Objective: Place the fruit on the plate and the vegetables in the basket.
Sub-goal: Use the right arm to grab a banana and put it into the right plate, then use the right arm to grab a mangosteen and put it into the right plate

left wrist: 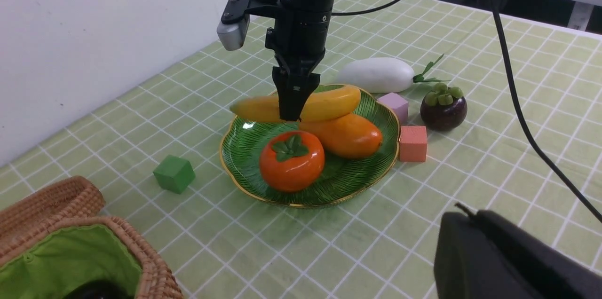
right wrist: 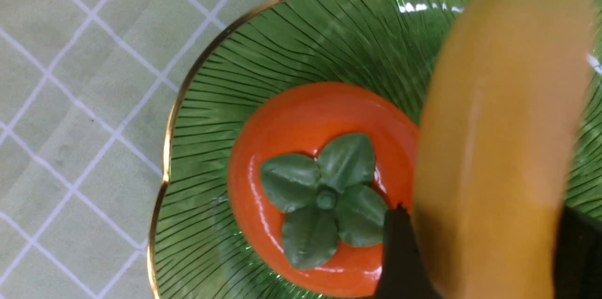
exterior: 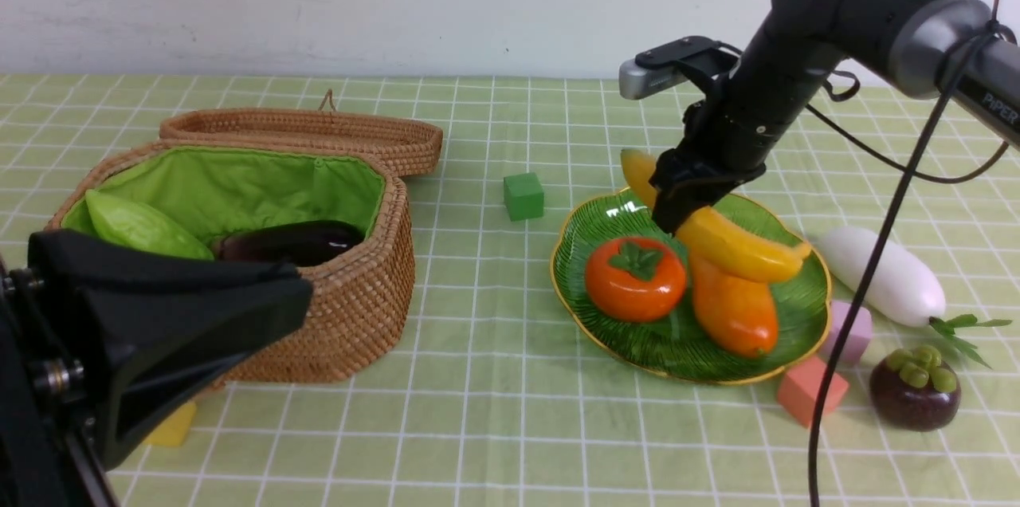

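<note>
Over the green plate (exterior: 586, 224), my right gripper (exterior: 673, 224) is opening around the yellow banana (exterior: 737, 244). The banana lies across the orange-yellow mango (exterior: 733, 308), beside the orange persimmon (exterior: 635, 278). In the right wrist view the black fingers (right wrist: 400, 252) are on both sides of the banana (right wrist: 494, 125). The white radish (exterior: 880, 272) and dark purple mangosteen (exterior: 914, 391) lie on the cloth right of the plate. The wicker basket (exterior: 358, 300) at left holds the light green gourd (exterior: 139, 226) and the eggplant (exterior: 291, 242). My left gripper (exterior: 307, 296) hangs shut in front of the basket.
The basket's lid (exterior: 303, 132) lies open behind it. Small cubes sit on the checked cloth: a green one (exterior: 523, 196) between basket and plate, pale purple (exterior: 853, 332) and salmon (exterior: 811, 389) ones at the plate's right rim, a yellow one (exterior: 171, 427) by the left arm.
</note>
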### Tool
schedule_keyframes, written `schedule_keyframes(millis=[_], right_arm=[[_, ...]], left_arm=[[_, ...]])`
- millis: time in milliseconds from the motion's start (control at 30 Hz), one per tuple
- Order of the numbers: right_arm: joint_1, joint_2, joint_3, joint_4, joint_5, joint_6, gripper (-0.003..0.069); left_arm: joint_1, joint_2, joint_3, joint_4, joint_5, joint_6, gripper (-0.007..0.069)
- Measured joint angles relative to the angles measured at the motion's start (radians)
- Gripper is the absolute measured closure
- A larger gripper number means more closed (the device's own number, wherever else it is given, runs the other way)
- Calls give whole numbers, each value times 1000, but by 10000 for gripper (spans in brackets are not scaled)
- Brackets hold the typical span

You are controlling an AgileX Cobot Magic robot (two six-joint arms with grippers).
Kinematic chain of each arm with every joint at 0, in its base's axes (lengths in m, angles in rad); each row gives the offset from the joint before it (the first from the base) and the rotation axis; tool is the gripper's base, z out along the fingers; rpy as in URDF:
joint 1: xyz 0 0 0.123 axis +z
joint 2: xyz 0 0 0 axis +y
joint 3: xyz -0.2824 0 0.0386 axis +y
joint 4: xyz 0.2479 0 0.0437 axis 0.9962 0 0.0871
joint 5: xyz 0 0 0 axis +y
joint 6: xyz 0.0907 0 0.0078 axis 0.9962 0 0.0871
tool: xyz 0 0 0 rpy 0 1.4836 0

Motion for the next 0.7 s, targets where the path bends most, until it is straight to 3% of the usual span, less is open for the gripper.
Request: schedule_keyframes(millis=[267,533,700], right_arm=[[0,0,0,-13,0,0,167],[0,-16,-35,-52,4,46,165],[0,-99,-41,-56,6,140,196]], left_arm=[[0,0,0,0,0,0,632],[0,0,0,0,0,0,632],[0,0,0,0,0,0,630]])
